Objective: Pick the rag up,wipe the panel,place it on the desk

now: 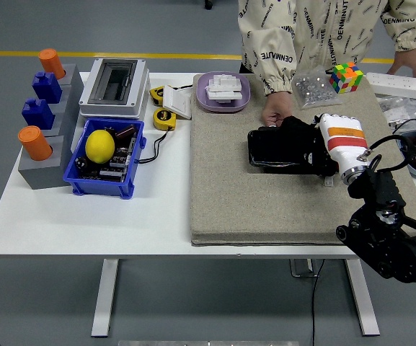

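A black panel [271, 150] lies on the beige felt mat [229, 194] in the middle of the table. My right hand [324, 149], white-backed with an orange stripe, is shut on a black rag [305, 144] and presses it onto the panel's right end. A person's hand [276, 112] rests at the panel's far left corner. Black rag and black panel are hard to tell apart where they meet. My left arm is out of view.
A purple tray [223, 91], two yellow tape measures [164, 118] and a grey box [114, 86] stand at the back left. A blue bin [105, 153] holds a lemon. A Rubik's cube [346, 76] and a clear bag [313, 88] lie at the mat's far right.
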`<act>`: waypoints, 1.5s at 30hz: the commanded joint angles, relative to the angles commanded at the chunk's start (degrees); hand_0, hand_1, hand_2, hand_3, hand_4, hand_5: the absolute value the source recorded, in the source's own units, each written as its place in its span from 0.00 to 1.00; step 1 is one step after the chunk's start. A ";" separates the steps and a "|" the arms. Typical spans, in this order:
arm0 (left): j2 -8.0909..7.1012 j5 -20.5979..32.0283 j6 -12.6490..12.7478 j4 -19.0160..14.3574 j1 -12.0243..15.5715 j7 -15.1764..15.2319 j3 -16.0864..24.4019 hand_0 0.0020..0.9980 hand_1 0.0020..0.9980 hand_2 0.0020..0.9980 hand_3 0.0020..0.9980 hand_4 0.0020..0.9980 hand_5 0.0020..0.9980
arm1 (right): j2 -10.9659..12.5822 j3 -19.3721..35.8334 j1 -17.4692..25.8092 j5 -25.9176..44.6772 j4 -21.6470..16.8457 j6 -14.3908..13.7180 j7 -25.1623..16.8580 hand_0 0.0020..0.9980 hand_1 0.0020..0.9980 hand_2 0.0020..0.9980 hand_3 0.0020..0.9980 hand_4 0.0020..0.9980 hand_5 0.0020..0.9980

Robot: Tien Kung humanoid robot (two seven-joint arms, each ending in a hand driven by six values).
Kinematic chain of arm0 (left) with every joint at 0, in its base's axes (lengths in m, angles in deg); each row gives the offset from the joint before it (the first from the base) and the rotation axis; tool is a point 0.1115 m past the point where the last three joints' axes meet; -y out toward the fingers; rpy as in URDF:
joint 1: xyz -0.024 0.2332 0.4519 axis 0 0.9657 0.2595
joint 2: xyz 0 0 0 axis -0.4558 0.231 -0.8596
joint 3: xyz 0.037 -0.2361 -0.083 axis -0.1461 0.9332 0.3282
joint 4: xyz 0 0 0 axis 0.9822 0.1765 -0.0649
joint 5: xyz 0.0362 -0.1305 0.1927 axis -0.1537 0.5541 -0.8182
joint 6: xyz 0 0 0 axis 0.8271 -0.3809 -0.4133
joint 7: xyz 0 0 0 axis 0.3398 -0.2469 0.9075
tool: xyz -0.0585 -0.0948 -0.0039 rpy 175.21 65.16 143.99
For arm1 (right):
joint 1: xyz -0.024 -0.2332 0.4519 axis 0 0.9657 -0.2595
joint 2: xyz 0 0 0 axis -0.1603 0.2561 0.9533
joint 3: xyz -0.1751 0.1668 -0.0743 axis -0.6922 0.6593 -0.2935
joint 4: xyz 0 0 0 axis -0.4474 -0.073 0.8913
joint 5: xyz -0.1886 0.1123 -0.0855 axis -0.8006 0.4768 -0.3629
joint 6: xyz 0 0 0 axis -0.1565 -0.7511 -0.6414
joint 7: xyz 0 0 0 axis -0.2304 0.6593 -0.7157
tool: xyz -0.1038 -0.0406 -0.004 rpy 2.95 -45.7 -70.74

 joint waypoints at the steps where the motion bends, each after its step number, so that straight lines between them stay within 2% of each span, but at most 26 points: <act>1: 0.00 -0.02 0.01 0.02 0.01 0.00 0.02 0.61 0.64 0.66 0.56 0.63 0.45 | 0.20 0.21 0.13 -0.01 0.06 0.01 0.00 0.28 0.40 0.42 0.44 0.96 0.02; 22: 0.14 -0.11 -0.04 -0.09 -0.07 0.03 0.30 0.61 0.64 0.66 0.56 0.63 0.44 | 5.56 6.72 3.25 -1.08 0.59 0.22 0.08 0.28 0.40 0.42 0.43 0.96 0.02; 35: 0.18 -0.13 -0.04 -0.04 -0.06 0.02 0.33 0.61 0.64 0.66 0.56 0.63 0.44 | 5.96 7.59 3.60 -1.25 0.80 0.23 0.09 0.28 0.40 0.42 0.44 0.96 0.02; 45: 0.12 -0.16 -0.03 -0.06 -0.11 0.02 0.35 0.61 0.64 0.66 0.56 0.63 0.44 | 4.78 7.43 3.21 -1.18 0.84 0.16 0.06 0.28 0.40 0.42 0.44 0.96 0.02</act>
